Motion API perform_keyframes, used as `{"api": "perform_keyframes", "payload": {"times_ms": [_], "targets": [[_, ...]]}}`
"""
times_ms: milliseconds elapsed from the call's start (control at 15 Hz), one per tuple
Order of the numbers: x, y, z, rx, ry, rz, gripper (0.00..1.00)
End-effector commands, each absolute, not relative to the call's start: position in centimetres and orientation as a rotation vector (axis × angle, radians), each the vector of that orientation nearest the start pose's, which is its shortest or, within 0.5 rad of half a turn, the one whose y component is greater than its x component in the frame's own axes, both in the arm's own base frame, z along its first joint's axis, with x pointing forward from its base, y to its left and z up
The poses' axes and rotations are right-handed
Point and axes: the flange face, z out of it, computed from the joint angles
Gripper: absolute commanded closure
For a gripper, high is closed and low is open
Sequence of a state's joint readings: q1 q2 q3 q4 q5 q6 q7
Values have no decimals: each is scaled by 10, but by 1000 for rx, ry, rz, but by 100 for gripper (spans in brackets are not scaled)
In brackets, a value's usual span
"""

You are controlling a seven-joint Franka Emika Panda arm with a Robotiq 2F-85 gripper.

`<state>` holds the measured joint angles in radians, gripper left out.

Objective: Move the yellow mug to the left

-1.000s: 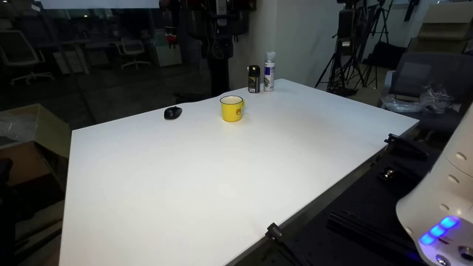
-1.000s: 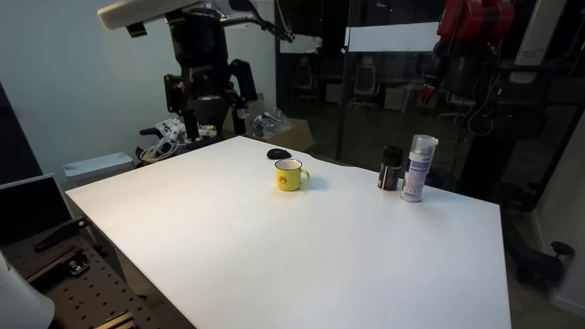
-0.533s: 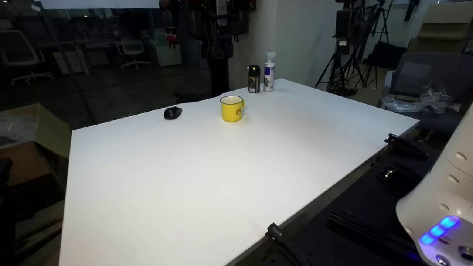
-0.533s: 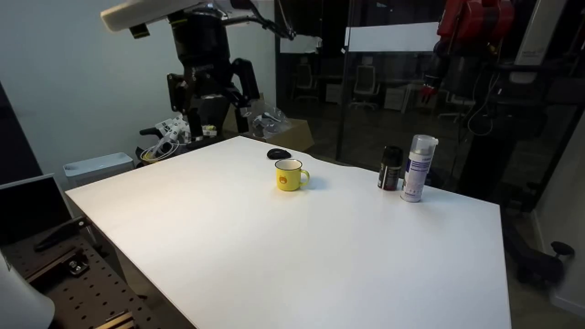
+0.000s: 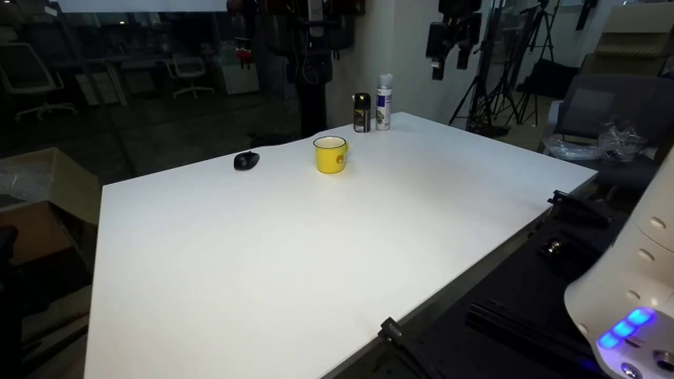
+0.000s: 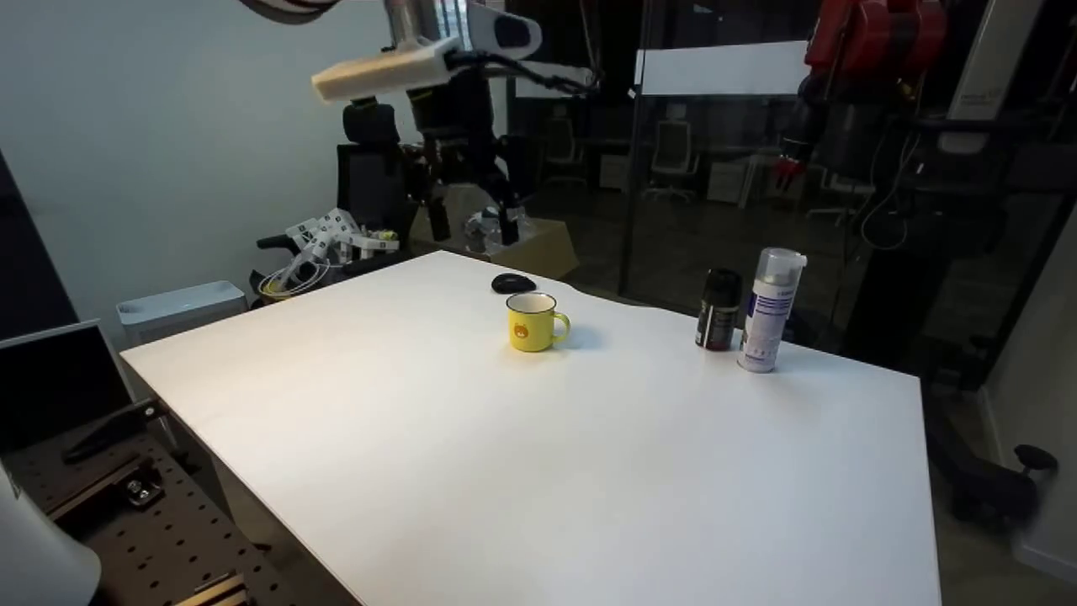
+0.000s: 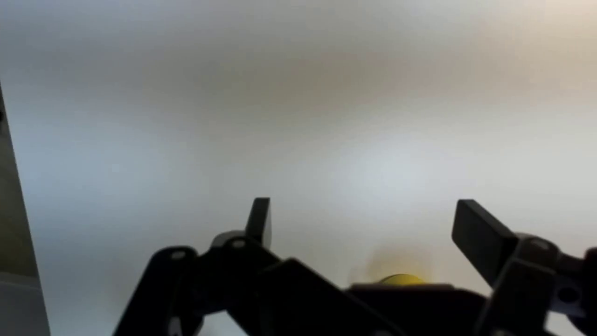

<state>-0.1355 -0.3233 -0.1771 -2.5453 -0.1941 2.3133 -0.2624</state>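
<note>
From left in an exterior view, the gripper (image 6: 474, 224) is hanging over the counter (image 6: 538, 471), jaws wide around nothing; near a computer mouse (image 6: 513, 284) and the wavy edge, the yellow mug (image 6: 531, 326) is standing. Reaching is apparently the step, centring and lowering likely coming next.

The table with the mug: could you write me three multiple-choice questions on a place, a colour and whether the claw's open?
1. Where's the white can?
A. On a chair
B. On the table, beside the dark can
C. On the floor

2. What colour is the mug outside?
A. Yellow
B. Red
C. Green

3. How is the gripper?
A. Shut on the mug
B. Shut on the mouse
C. Open, holding nothing

1 B: both exterior views show the cans side by side.
2 A: its wall is bright yellow.
3 C: in the wrist view, its fingers stand apart, gripping nothing.
</note>
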Motion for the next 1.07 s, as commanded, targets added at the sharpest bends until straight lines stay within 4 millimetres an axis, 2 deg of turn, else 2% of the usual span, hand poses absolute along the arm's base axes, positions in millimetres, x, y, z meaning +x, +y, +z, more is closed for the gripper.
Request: {"api": "perform_keyframes", "payload": {"times_ms": [0,67,200,400,533,733,1000], "targets": [[481,-129,373,-3249,-56,-8,0],[443,-133,381,-3245,-116,-60,0],[469,-129,369,-3248,-111,-23,0],[479,-130,362,-3251,-105,-3,0],[492,-127,360,-3236,-18,-96,0],[526,-123,352,-3156,66,-221,0],[576,-106,329,-3095,-69,-206,0]]}}
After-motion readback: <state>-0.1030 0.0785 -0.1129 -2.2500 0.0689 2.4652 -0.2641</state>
